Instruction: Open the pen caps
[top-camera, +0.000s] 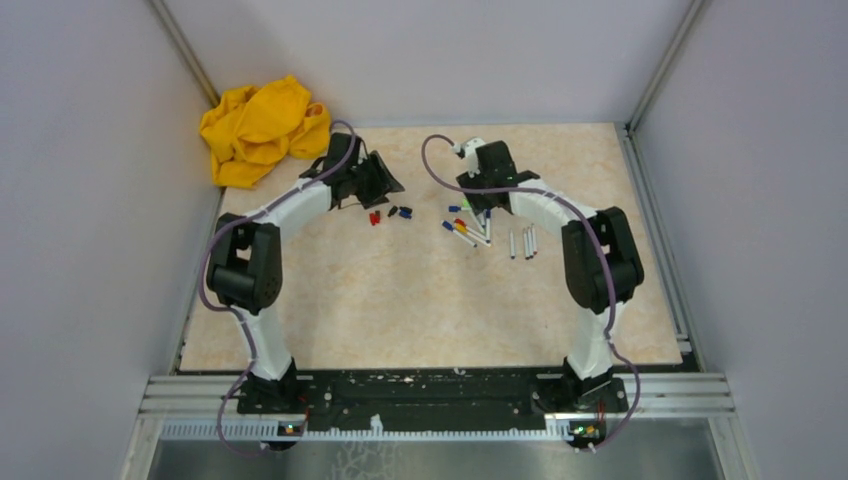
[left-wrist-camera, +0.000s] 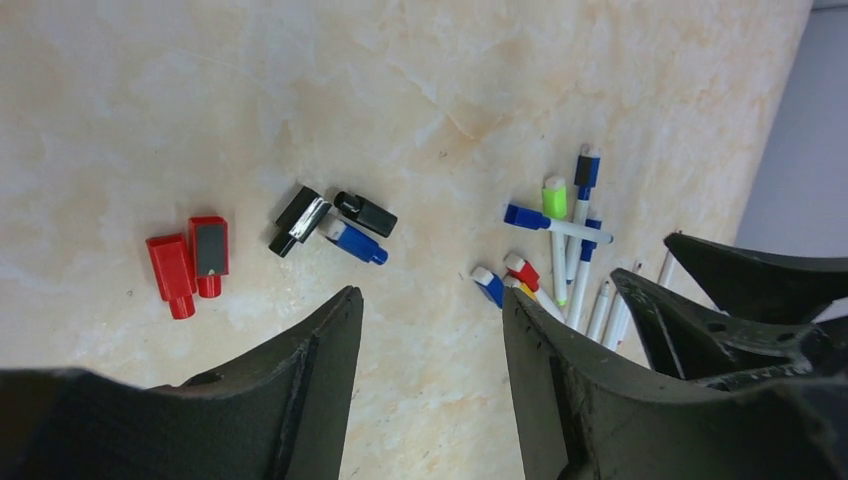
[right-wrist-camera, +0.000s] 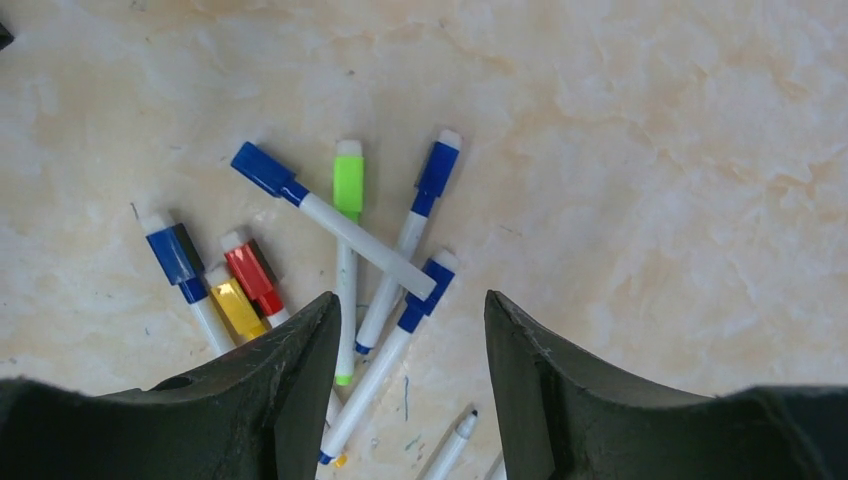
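Loose pen caps lie on the table below my left gripper (left-wrist-camera: 430, 295): two red ones (left-wrist-camera: 187, 262), two black ones (left-wrist-camera: 300, 220) and a blue one (left-wrist-camera: 355, 242). That gripper hovers open above bare table, nothing between its fingers. My right gripper (right-wrist-camera: 411, 297) is open over a pile of capped pens, with caps in blue (right-wrist-camera: 262, 168), green (right-wrist-camera: 347, 180), red (right-wrist-camera: 250, 275) and yellow (right-wrist-camera: 235, 308) still on white barrels. Capped pens lie under the jaws. From above, the red caps (top-camera: 374, 217) sit left of the pen pile (top-camera: 468, 228).
A crumpled yellow cloth (top-camera: 262, 128) lies at the back left corner. Four uncapped white pens (top-camera: 525, 242) lie side by side right of the pile. Grey walls with metal rails close in the beige table (top-camera: 420, 310) on three sides.
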